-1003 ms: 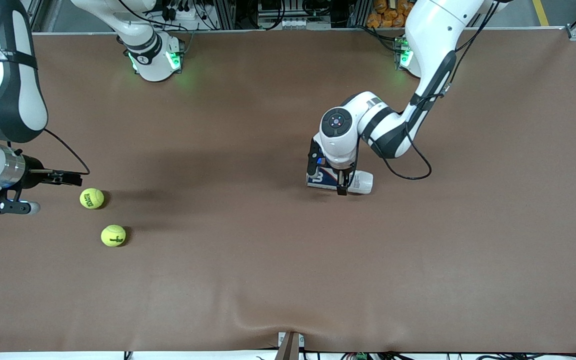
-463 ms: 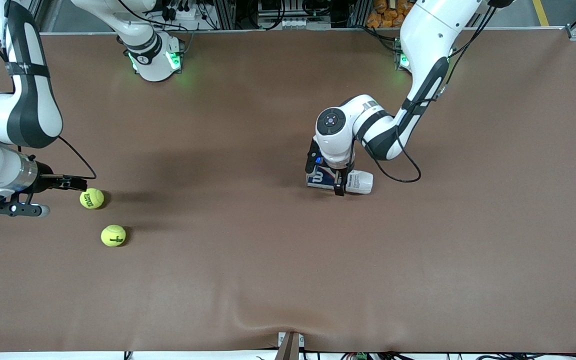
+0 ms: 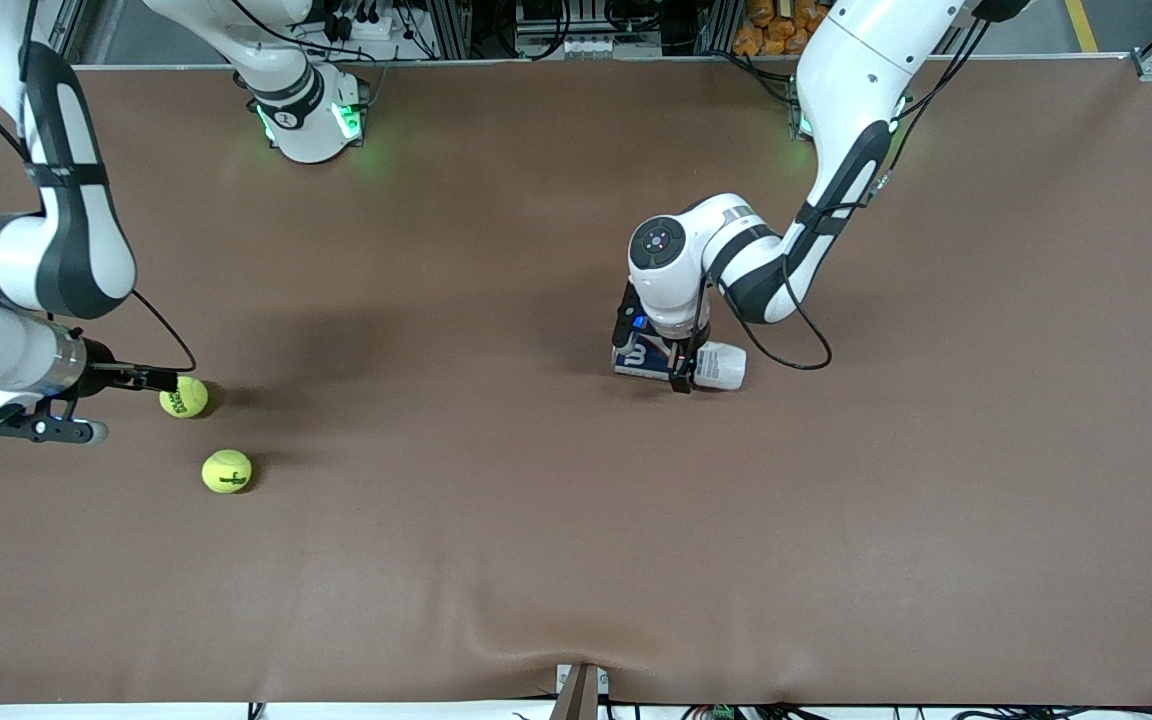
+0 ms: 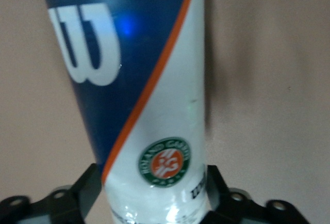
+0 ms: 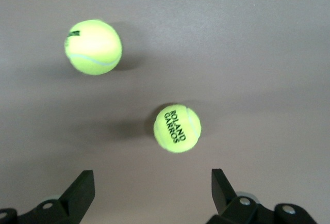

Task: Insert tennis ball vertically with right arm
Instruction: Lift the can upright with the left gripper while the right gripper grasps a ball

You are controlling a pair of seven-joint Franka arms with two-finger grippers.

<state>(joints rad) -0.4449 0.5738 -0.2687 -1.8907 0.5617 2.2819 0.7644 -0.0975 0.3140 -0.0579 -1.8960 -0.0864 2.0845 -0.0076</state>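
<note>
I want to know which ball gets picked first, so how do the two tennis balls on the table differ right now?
The farther tennis ball lies right at the open right gripper, lined up between its fingers in the right wrist view; the nearer tennis ball lies apart, off the gripper's line. The farther ball shows its black ROLAND GARROS print face up; the nearer ball's print sits at its edge. Both are yellow, resting on the table.

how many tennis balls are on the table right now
2. One tennis ball lies just ahead of the right claw, toward the right arm's end; the other tennis ball lies nearer the front camera. The can's inside is hidden.
</note>
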